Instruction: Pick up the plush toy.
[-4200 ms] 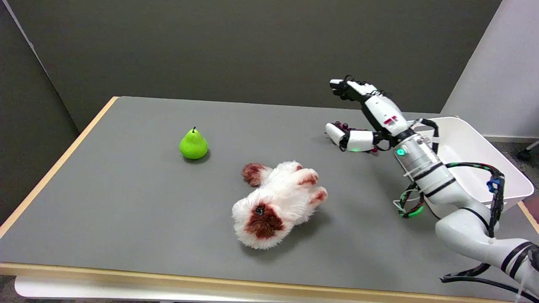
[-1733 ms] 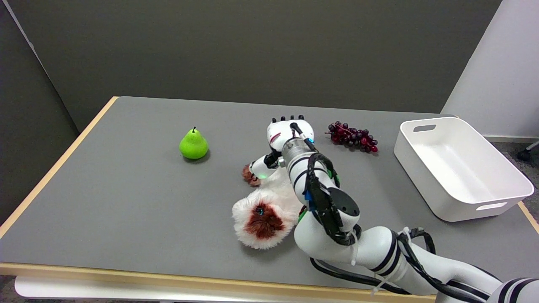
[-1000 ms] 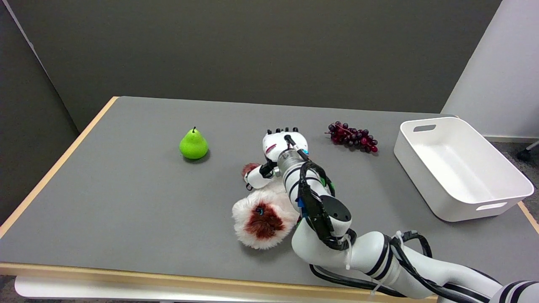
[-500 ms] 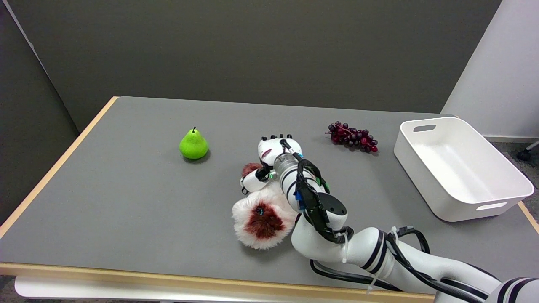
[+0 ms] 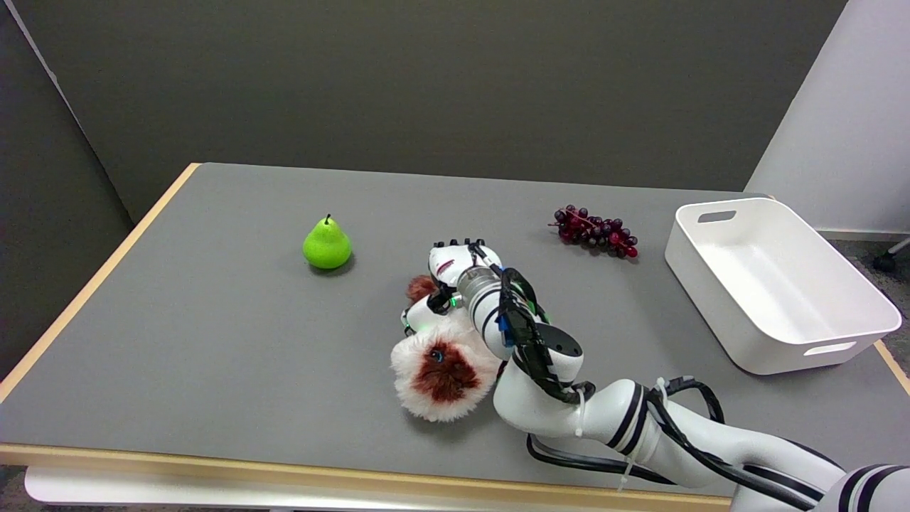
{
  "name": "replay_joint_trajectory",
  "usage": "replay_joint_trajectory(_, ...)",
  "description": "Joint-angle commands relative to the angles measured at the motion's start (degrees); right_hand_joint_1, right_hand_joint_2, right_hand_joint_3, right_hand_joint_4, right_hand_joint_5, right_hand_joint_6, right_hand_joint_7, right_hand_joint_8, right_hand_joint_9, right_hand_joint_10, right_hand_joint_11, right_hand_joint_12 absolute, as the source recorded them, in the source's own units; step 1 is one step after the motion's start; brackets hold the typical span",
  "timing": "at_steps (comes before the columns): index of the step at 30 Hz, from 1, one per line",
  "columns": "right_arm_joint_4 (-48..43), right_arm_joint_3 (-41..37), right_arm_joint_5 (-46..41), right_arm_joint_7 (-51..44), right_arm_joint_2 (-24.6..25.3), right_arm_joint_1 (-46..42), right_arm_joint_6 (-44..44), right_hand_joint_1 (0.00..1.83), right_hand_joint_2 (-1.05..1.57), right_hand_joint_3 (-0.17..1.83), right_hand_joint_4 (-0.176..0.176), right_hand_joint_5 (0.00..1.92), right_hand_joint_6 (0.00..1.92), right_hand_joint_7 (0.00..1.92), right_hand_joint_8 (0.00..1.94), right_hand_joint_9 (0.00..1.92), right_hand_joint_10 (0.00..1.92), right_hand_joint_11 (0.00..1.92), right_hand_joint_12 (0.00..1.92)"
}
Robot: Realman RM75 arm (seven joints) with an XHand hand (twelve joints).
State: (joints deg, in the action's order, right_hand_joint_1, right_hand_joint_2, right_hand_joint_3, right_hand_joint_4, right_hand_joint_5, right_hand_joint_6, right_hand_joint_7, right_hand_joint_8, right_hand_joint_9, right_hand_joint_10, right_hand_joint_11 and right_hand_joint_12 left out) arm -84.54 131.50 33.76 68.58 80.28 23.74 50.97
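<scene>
Currently the step in hand is the grasp approach: contact is being set up and no lift has begun. On the table (image 5: 213, 341), grey-topped with a light wood edge, the largest item is the white bin (image 5: 782, 284), sitting at the right edge and well apart from the work. The right arm (image 5: 583, 405) enters from the near right corner and reaches across the body of the plush toy (image 5: 437, 370), which lies flat on the surface, closer to the near edge than to the far one, its brown face patch turned up. The right hand (image 5: 448, 281) sits palm-down over the toy's far end, the thumb lying against the white fur on the left side; the other fingers bend down out of sight beyond the knuckles, and whether they have closed around the fur cannot be told. The grape bunch (image 5: 596, 232) lies toward the far right, and the green pear (image 5: 326, 244) toward the far left. The next move calls for closing the fingers firmly into the soft body, then raising it straight up.
</scene>
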Motion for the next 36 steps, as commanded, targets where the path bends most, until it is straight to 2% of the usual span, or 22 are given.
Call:
replay_joint_trajectory(1,1.15,-0.50,-1.43,3.08,-1.12,-1.20,-5.43,0.76,0.65,0.87,-0.133,0.32,0.63,0.50,0.70,0.34,1.11,0.45,1.73)
replay_joint_trajectory(3,0.92,-0.50,-0.74,4.19,-1.19,-1.49,-5.53,0.79,0.66,0.87,-0.129,0.35,0.68,0.53,0.74,0.38,1.14,0.47,1.74)
replay_joint_trajectory(7,0.18,-0.34,3.49,4.34,-1.28,-2.30,-7.51,0.89,0.73,0.88,-0.137,0.49,1.07,0.70,0.98,0.55,1.26,0.53,1.76)
replay_joint_trajectory(9,0.03,-0.34,6.82,4.34,-1.28,-3.05,-9.18,0.99,1.06,0.44,-0.114,0.63,1.44,0.77,1.06,0.64,1.31,0.57,1.79)
replay_joint_trajectory(10,-0.05,-0.27,9.04,4.54,-1.28,-3.38,-9.98,1.05,1.13,0.31,-0.106,0.64,1.52,0.81,1.13,0.67,1.31,0.59,1.78)
replay_joint_trajectory(12,-0.06,-0.11,11.72,5.98,-1.21,-3.87,-10.75,1.18,1.13,0.23,-0.104,0.61,1.52,0.89,1.27,0.73,1.30,0.62,1.74)
replay_joint_trajectory(16,-0.53,-0.02,12.98,9.45,-1.28,-4.07,-11.42,1.20,1.09,0.29,-0.138,0.61,1.49,0.92,1.28,0.79,1.30,0.67,1.73)
replay_joint_trajectory(18,-0.54,-0.17,13.04,9.93,-1.28,-4.07,-12.69,1.21,1.08,0.34,-0.176,0.61,1.45,0.91,1.37,0.81,1.31,0.70,1.73)
replay_joint_trajectory(22,-0.92,-0.33,14.36,9.93,-1.28,-4.07,-14.53,1.20,1.14,0.27,-0.176,0.58,1.42,0.86,1.47,0.84,1.33,0.72,1.73)
replay_joint_trajectory(28,-2.53,-0.50,15.36,9.93,-1.36,-3.67,-15.05,1.20,1.15,0.25,-0.176,0.57,1.40,0.85,1.51,0.87,1.38,0.84,1.90)
replay_joint_trajectory(30,-2.54,-0.50,15.84,9.93,-1.44,-3.67,-15.57,1.19,1.14,0.28,-0.176,0.58,1.38,0.83,1.56,0.93,1.54,0.95,1.92)
replay_joint_trajectory(31,-2.46,-0.50,16.23,9.93,-1.51,-3.67,-16.21,1.19,1.11,0.36,-0.176,0.60,1.39,0.81,1.59,0.97,1.68,1.04,1.92)
replay_joint_trajectory(32,-2.32,-0.50,16.54,9.71,-1.59,-3.67,-16.68,1.19,1.03,0.51,-0.176,0.65,1.48,0.77,1.59,1.00,1.80,1.09,1.92)
replay_joint_trajectory(33,-2.16,-0.50,16.78,9.62,-1.60,-3.74,-16.86,1.17,0.97,0.63,-0.167,0.70,1.53,0.78,1.63,1.04,1.90,1.13,1.92)
replay_joint_trajectory(35,-1.98,-0.42,17.21,9.46,-1.60,-4.06,-17.05,1.05,0.93,0.62,-0.093,0.79,1.43,1.08,1.93,1.20,1.92,1.18,1.92)
replay_joint_trajectory(36,-1.98,-0.42,17.21,9.45,-1.60,-4.14,-17.05,1.05,0.94,0.60,-0.086,0.79,1.42,1.09,1.94,1.21,1.92,1.18,1.92)
